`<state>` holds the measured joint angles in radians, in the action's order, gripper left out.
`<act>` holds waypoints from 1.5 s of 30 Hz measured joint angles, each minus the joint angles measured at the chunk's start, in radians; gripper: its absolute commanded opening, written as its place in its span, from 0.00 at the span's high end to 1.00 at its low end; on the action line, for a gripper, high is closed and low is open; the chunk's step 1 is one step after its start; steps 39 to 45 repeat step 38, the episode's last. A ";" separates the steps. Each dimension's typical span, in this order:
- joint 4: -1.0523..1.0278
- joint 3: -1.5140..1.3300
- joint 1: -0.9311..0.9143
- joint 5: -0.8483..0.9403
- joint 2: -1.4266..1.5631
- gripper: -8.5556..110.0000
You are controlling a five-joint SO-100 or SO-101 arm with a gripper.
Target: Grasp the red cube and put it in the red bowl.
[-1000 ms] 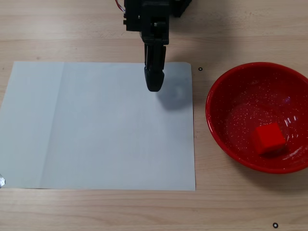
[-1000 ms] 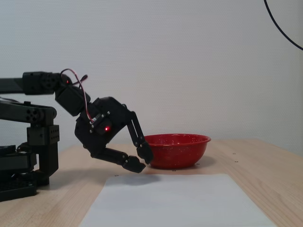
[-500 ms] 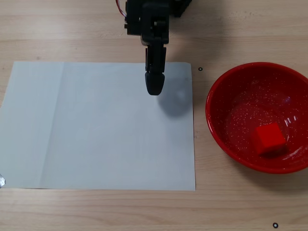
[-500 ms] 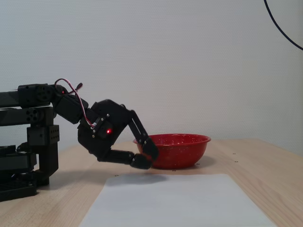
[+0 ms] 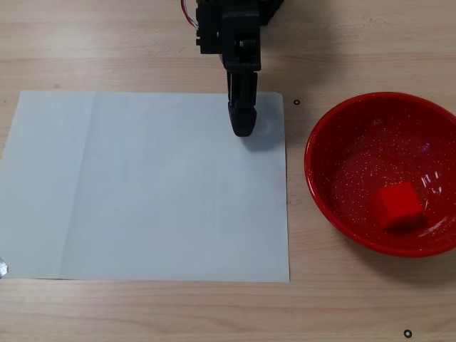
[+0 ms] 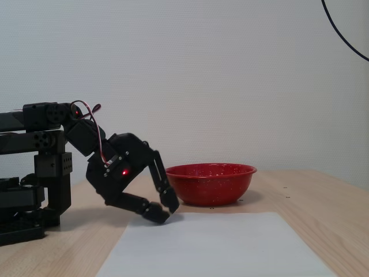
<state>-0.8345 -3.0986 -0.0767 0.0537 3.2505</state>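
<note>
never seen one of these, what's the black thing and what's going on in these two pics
The black thing is a small robot arm bolted to a wooden table. At its end is a gripper, two fingers that pinch things. One picture looks straight down from above; the other looks from the side at table height.

On the table lie a white sheet of paper and a red bowl, also seen from the side. A small red cube sits inside the bowl, visible only from above.

The gripper holds nothing. Its fingertips look closed together and hang low over the far edge of the paper, well apart from the bowl. The cube being in the bowl suggests the job is done.
</note>
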 measured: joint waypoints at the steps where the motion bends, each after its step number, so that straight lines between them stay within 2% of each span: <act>1: -0.018 0.000 0.000 -0.003 0.002 0.93; 17: -0.048 0.000 -0.005 -0.074 0.017 0.93; 45: -0.048 0.000 -0.006 -0.077 0.017 0.93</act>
